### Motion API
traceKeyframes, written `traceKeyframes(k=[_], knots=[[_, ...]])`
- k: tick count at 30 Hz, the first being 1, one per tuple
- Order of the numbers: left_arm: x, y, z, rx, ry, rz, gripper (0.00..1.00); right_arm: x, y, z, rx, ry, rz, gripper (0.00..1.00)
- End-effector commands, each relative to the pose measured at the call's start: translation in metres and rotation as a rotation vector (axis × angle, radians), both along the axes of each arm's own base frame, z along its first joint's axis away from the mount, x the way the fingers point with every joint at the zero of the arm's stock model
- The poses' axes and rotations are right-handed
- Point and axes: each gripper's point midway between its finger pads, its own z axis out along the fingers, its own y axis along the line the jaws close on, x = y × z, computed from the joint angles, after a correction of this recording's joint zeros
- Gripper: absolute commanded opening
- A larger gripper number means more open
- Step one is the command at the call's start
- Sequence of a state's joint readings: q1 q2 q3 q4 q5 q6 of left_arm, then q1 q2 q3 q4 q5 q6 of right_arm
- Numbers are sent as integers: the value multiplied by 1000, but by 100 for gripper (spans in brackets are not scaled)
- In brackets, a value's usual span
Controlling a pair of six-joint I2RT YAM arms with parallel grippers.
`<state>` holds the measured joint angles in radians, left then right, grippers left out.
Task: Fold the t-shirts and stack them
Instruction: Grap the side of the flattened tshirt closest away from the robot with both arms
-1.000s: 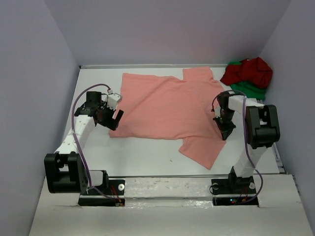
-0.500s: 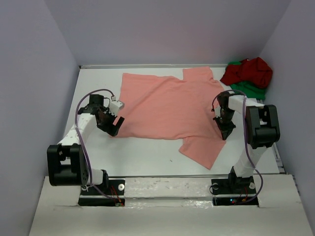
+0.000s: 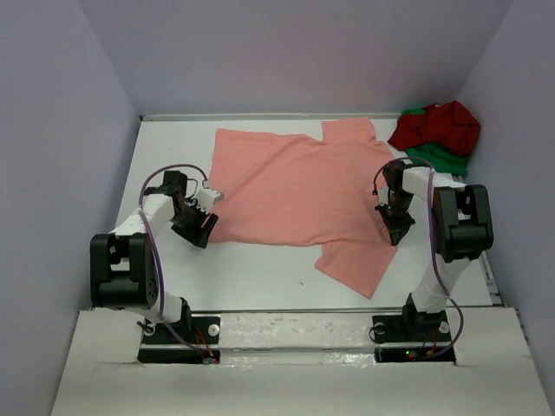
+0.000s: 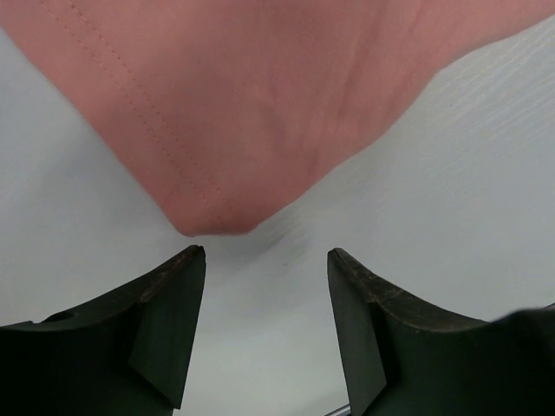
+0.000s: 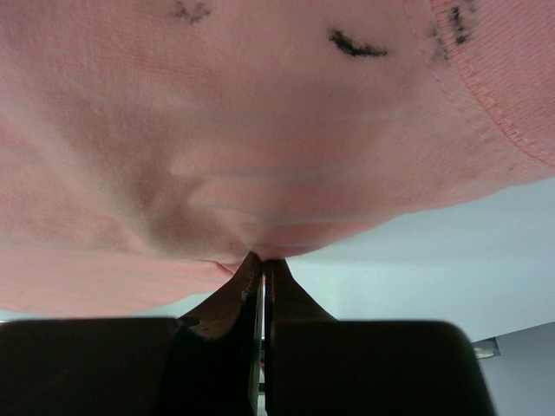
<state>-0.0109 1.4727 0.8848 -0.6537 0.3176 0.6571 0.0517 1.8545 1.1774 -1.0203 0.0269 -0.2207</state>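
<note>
A salmon-pink t-shirt (image 3: 295, 182) lies spread flat across the middle of the table. My left gripper (image 3: 201, 227) is at its near-left corner, low over the table. In the left wrist view the gripper (image 4: 264, 253) is open, and the hemmed corner of the shirt (image 4: 208, 208) lies just ahead of the fingertips, not between them. My right gripper (image 3: 395, 232) is at the shirt's right side. The right wrist view shows it (image 5: 263, 258) shut on a puckered fold of the pink cloth (image 5: 260, 130). A dark red t-shirt (image 3: 442, 124) lies bunched on a green one (image 3: 444, 159) at the back right.
Grey walls close in the table (image 3: 251, 269) on the left, back and right. A bare strip of table runs between the pink shirt's near edge and the arm bases. A small dark speck (image 3: 302, 281) lies there.
My left gripper has moved nearer and down to the shirt's near-left corner, and its jaws have narrowed somewhat. The right gripper and the shirts have stayed put.
</note>
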Motion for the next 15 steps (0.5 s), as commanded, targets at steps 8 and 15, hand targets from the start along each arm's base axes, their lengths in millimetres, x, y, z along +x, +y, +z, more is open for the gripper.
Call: traceKeyframes(k=[8,15], knots=[[-7,12,-10,65,31,41,65,15,-4,12,-10,-49,-1,0],[-6,9,-17,46,22,48,62,16,-4,14,-10,-50,-3,0]])
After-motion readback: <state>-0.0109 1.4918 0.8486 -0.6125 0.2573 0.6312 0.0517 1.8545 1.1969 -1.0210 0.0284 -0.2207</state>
